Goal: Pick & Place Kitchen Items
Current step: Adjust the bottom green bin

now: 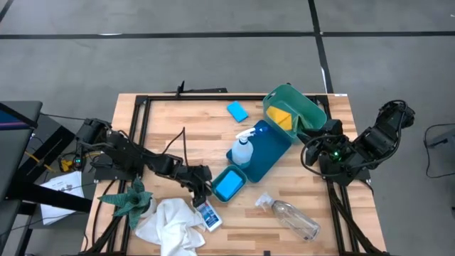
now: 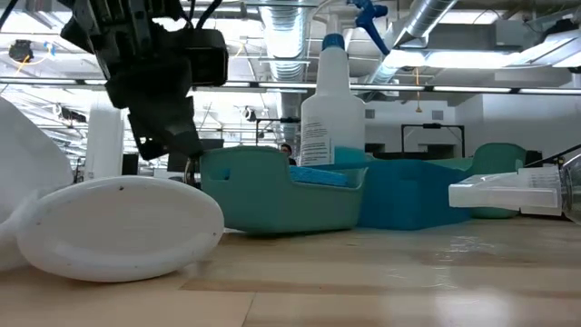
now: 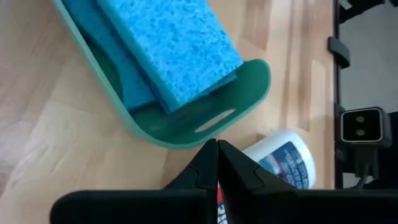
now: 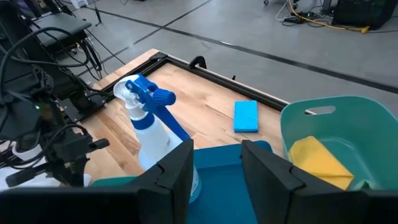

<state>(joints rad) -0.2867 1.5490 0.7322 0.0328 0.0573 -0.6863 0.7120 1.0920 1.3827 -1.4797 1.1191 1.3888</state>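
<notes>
left gripper (image 1: pixel 201 190): fingers pressed together, holding nothing, over the small blue-labelled white bottle (image 1: pixel 209 215) lying beside the white cloth (image 1: pixel 170 225) | bottle: light, hard, round, may roll, grab across its middle | right gripper (image 4: pixel 214 163): part open, empty, waiting near the blue tray (image 1: pixel 274 142)

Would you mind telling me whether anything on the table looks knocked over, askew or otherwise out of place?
Two bottles lie on their sides: the clear plastic bottle near the table's front edge, and the small white bottle beside the crumpled white cloth. The spray bottle stands upright in the blue tray. Nothing appears spilled.
</notes>
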